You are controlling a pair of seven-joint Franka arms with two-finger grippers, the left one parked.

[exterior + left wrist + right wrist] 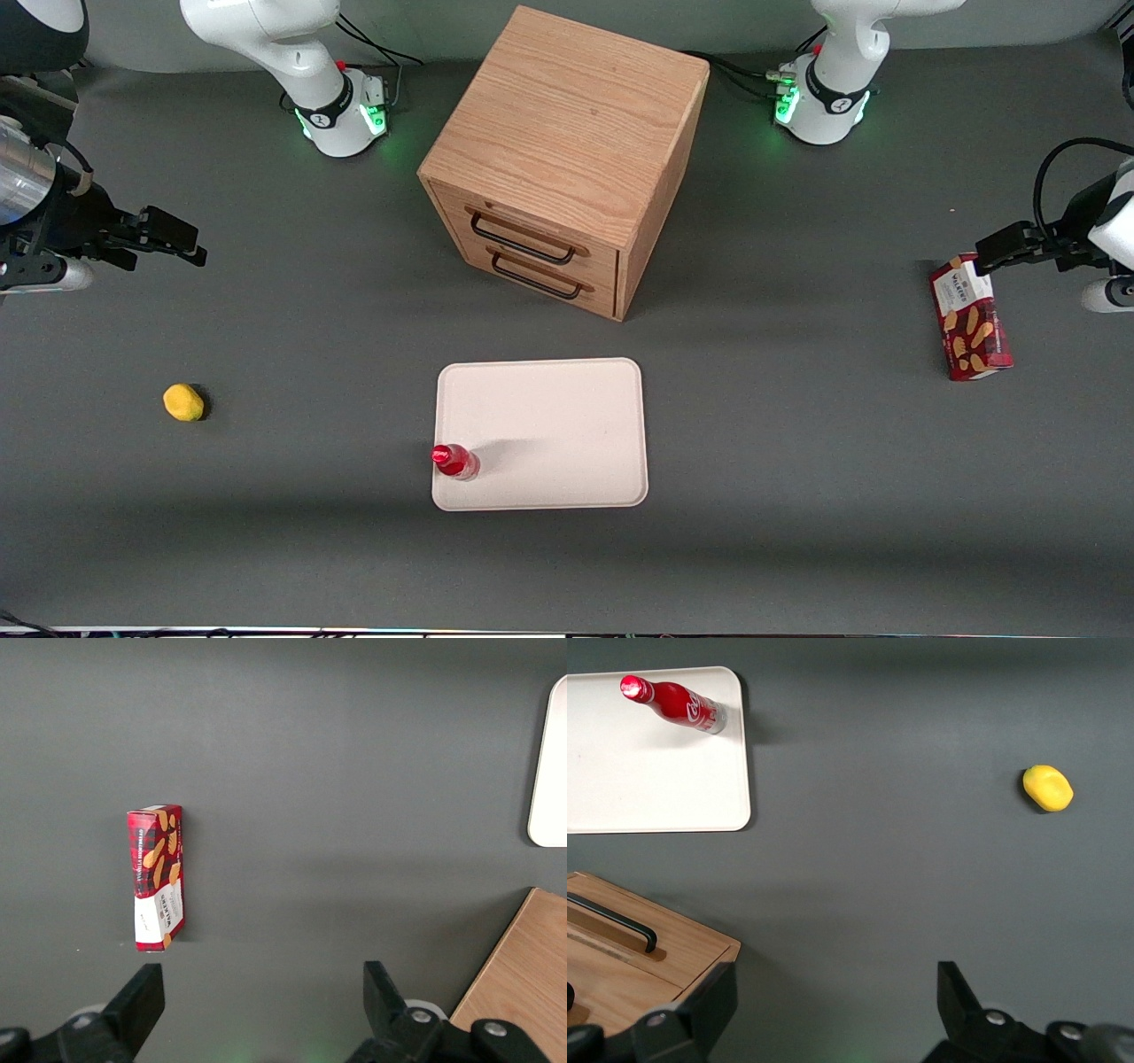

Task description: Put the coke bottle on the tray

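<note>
Red and slim, the bottle (455,462) stands upright on the tray (549,425), at a corner near the front camera. It looks light, smooth, probably tippy; the body below the neck is the safest hold. The claw (177,239) hovers with fingers spread, holding nothing, well apart toward the working arm's end of the counter (797,487).

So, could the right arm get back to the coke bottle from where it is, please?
Probably yes: the coke bottle stands upright on the tray, nothing close around it, and the gripper, jaws open, hangs over bare table toward the working arm's end.
</note>
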